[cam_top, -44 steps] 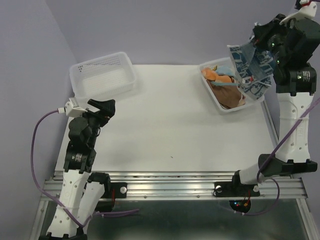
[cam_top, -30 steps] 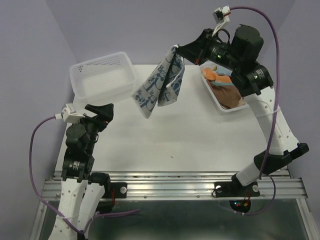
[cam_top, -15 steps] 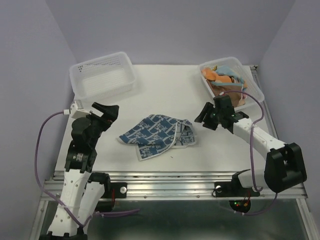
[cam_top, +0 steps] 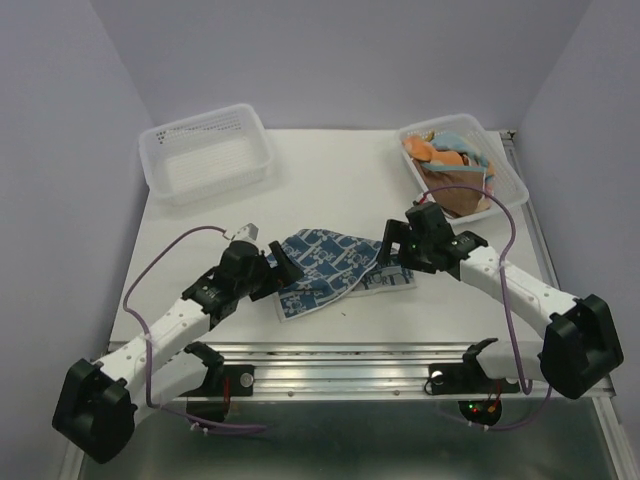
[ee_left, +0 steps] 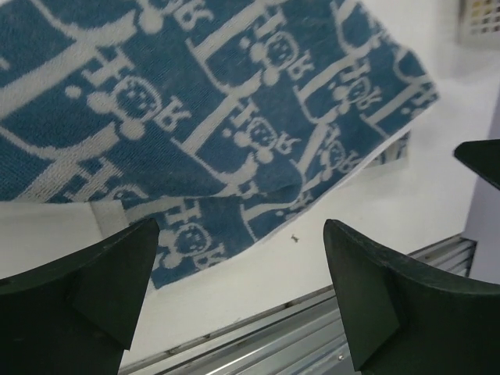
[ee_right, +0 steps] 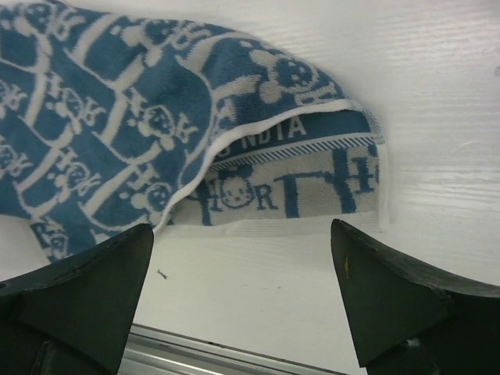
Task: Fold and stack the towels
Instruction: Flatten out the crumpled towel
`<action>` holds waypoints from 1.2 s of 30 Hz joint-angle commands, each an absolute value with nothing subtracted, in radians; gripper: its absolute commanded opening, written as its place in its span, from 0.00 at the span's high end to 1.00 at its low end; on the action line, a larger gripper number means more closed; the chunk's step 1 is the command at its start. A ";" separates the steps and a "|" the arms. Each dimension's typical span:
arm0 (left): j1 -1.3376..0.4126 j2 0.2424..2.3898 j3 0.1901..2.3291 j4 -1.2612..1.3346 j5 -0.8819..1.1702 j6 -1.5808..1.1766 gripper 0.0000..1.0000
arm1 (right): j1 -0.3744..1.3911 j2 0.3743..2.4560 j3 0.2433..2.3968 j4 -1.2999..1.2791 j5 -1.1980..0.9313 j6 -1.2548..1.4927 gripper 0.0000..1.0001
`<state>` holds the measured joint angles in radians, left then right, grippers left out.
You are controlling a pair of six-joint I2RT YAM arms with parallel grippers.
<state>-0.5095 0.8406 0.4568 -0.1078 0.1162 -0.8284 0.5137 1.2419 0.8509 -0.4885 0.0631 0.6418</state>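
Note:
A blue-white patterned towel (cam_top: 330, 262) lies crumpled on the table, its right corner turned over to show a pale underside (ee_right: 312, 183). My left gripper (cam_top: 283, 268) hovers open over the towel's left part (ee_left: 195, 101), with nothing between its fingers (ee_left: 241, 238). My right gripper (cam_top: 390, 243) stands open above the towel's right edge (ee_right: 117, 133), its jaws empty over bare table (ee_right: 241, 230). More towels, orange (cam_top: 430, 150), light blue (cam_top: 455, 138) and brownish (cam_top: 455, 195), are heaped in the right basket (cam_top: 510, 182).
A white perforated basket (cam_top: 208, 152) with nothing in it sits at the back left. A metal rail (cam_top: 340, 360) runs along the table's near edge, close below both grippers. A small dark speck (ee_left: 294, 238) lies on the table near the towel.
The right gripper carried the blue-white towel from the basket, dropped it mid-table and opened. The left arm has swung in low to the towel's left side.

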 commanded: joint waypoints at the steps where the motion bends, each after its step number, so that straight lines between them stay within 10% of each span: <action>1: -0.575 0.931 0.485 -0.149 0.009 -0.860 0.01 | 0.522 1.247 0.816 -0.529 0.158 0.626 0.00; 22: -0.554 1.351 0.636 0.060 -0.192 -0.789 0.03 | 0.522 1.445 0.744 -0.281 0.071 0.637 0.00; 23: -0.540 1.377 0.656 0.057 -0.187 -0.781 0.09 | 0.522 1.454 0.745 -0.278 0.068 0.634 0.00; 27: -0.445 1.476 0.745 0.040 -0.152 -0.765 1.00 | 0.522 1.496 0.752 -0.278 0.066 0.629 0.00; 36: -0.428 1.474 0.807 0.153 -0.045 -0.700 1.00 | 0.522 1.465 0.704 -0.291 0.078 0.629 0.00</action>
